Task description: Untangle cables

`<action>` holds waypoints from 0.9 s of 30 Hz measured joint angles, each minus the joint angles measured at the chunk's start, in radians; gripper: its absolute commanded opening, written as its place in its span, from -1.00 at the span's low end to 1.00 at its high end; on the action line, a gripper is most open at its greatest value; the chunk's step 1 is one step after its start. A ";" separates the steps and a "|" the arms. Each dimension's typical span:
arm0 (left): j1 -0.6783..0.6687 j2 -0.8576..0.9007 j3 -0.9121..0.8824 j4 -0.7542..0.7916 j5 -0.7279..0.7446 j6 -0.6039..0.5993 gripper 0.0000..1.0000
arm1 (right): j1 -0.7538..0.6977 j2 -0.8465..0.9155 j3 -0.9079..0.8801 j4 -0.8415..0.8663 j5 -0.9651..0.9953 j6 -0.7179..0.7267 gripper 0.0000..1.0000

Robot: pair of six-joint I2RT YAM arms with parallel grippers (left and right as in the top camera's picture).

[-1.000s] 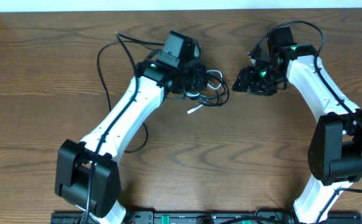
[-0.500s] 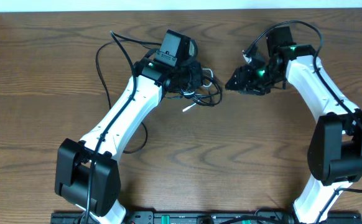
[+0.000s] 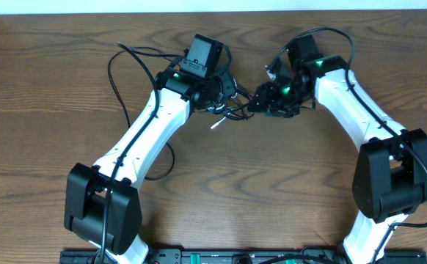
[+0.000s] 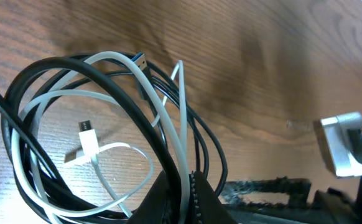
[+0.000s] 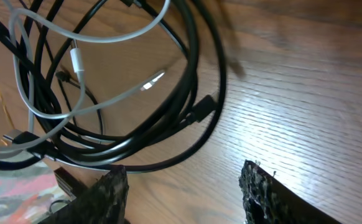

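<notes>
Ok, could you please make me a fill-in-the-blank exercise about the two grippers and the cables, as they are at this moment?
1. The left gripper is ___ on the cables.
2. The right gripper holds nothing; its jaws stand ___ just in front of the tangle.
3. Each cable is either black or ___.
4. The table under the tangle is made of ___.

Missing words: shut; open; white; wood.
</notes>
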 measured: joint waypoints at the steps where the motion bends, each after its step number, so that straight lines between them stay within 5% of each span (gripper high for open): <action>1: 0.000 0.000 0.000 0.000 0.000 -0.010 -0.85 | 0.006 0.000 0.000 0.008 0.006 0.012 0.05; 16: 0.002 0.000 0.000 0.011 0.031 -0.055 -0.85 | 0.051 0.017 0.000 0.060 0.045 0.120 -0.11; 20: 0.002 0.000 0.000 0.021 0.040 -0.055 -0.85 | 0.060 0.056 0.000 0.059 0.046 0.126 -0.37; 27: 0.015 0.000 0.000 0.045 0.098 -0.054 -0.85 | 0.037 0.062 0.000 0.063 0.027 0.104 -0.28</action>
